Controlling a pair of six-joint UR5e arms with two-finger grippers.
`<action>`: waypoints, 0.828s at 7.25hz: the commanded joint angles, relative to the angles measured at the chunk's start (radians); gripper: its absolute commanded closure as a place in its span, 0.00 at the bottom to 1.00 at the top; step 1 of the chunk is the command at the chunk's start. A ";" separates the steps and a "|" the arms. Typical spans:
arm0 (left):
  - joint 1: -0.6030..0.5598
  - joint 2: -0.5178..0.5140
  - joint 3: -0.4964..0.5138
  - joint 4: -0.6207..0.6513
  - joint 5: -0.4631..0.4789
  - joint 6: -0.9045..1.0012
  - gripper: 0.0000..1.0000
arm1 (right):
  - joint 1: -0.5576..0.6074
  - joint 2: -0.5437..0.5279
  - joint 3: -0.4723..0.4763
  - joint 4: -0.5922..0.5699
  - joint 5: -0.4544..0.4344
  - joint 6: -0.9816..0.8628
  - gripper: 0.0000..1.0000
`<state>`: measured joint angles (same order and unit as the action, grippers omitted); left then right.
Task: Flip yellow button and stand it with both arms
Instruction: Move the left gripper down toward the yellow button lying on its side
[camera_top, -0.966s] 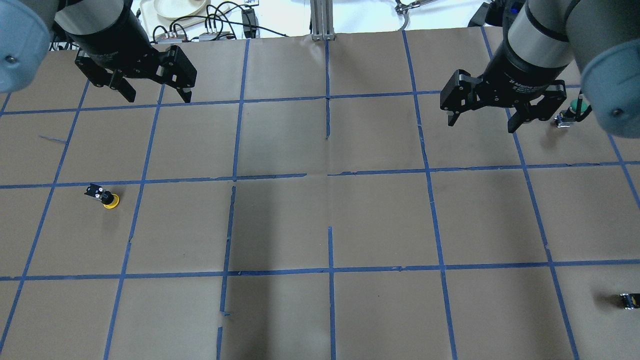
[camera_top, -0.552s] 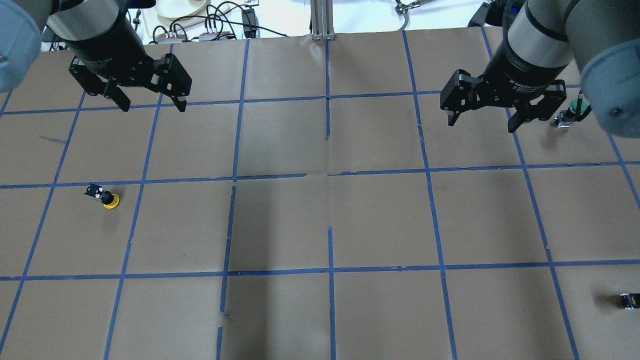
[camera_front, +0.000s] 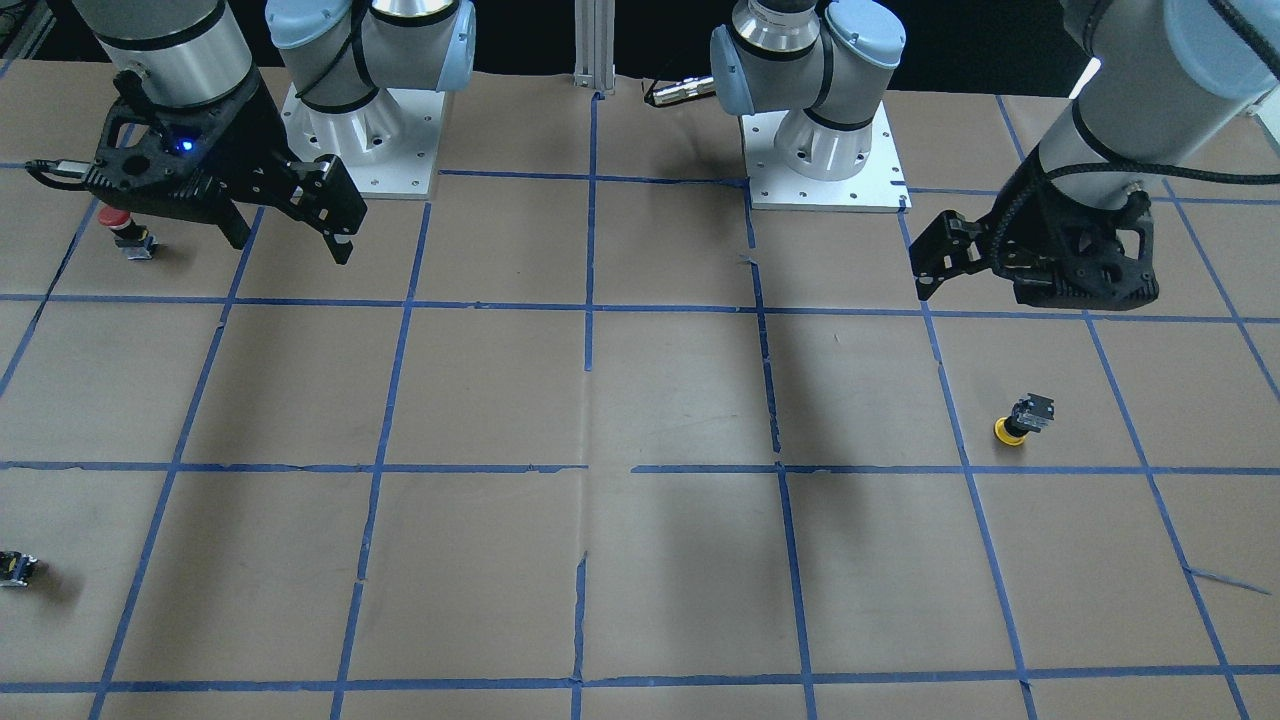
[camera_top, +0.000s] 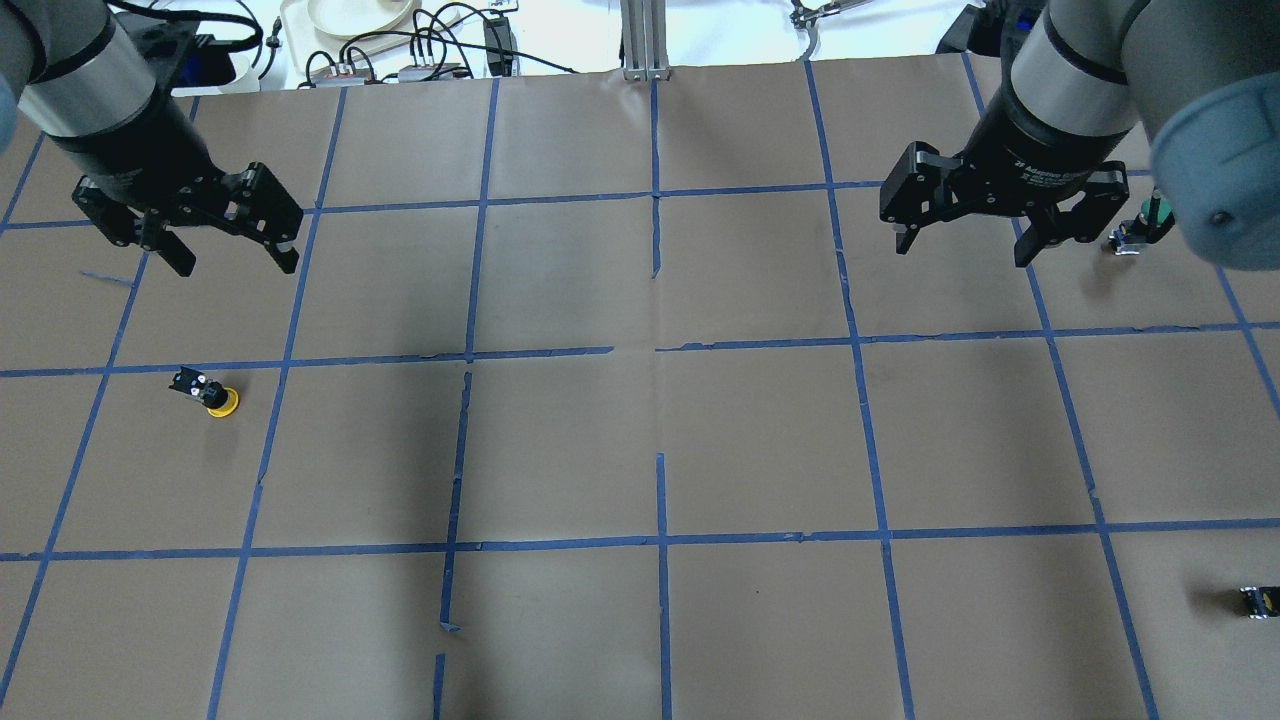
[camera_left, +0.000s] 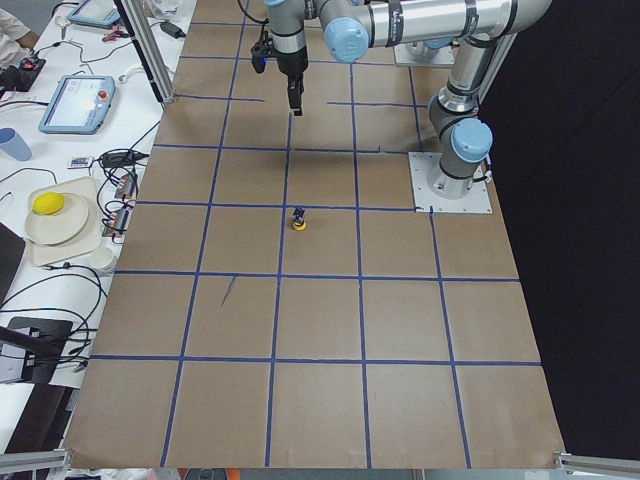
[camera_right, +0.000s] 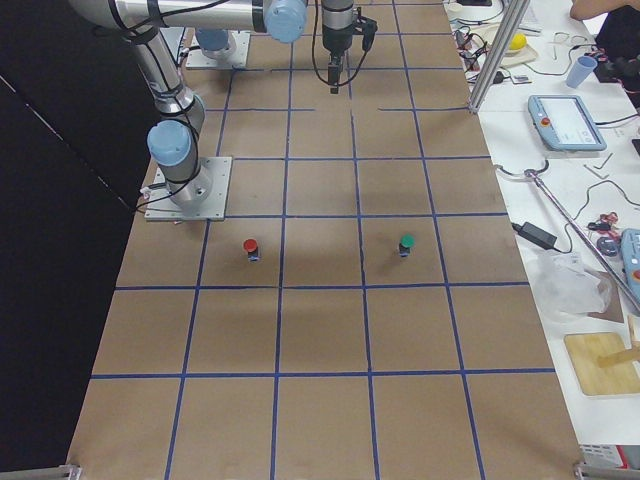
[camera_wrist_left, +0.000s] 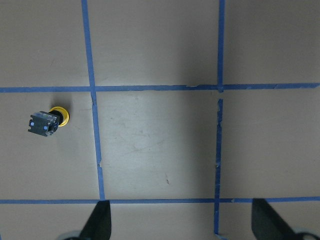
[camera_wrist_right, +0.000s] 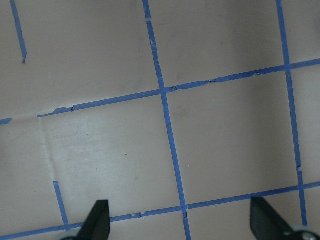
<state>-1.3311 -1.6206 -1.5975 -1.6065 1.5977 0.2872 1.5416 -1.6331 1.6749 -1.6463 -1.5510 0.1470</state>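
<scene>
Right pincer (camera_top: 964, 252) hangs splayed near green button (camera_top: 1150, 214), far from yellow button (camera_top: 210, 394).

At the right edge of the overhead view a small dark block (camera_top: 1258, 601) is cut off (its form cannot be made out). In the upper left of the front view, the red button (camera_front: 122, 230) is partly hidden by the right pincer (camera_front: 290, 247). In the left wrist view, the left pincer (camera_wrist_left: 180, 225) is cut off at the bottom edge.

lettering: nothing was legible
</scene>
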 joint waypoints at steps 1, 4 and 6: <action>0.120 -0.010 -0.105 0.116 -0.005 0.176 0.00 | 0.000 0.012 0.000 0.000 -0.003 0.002 0.00; 0.232 -0.040 -0.310 0.491 0.001 0.422 0.00 | -0.002 0.021 -0.001 0.000 0.000 0.006 0.00; 0.257 -0.094 -0.317 0.545 0.001 0.560 0.01 | -0.003 0.022 -0.001 -0.001 -0.003 0.002 0.00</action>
<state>-1.0955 -1.6819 -1.9013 -1.1076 1.5988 0.7505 1.5397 -1.6123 1.6745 -1.6462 -1.5517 0.1522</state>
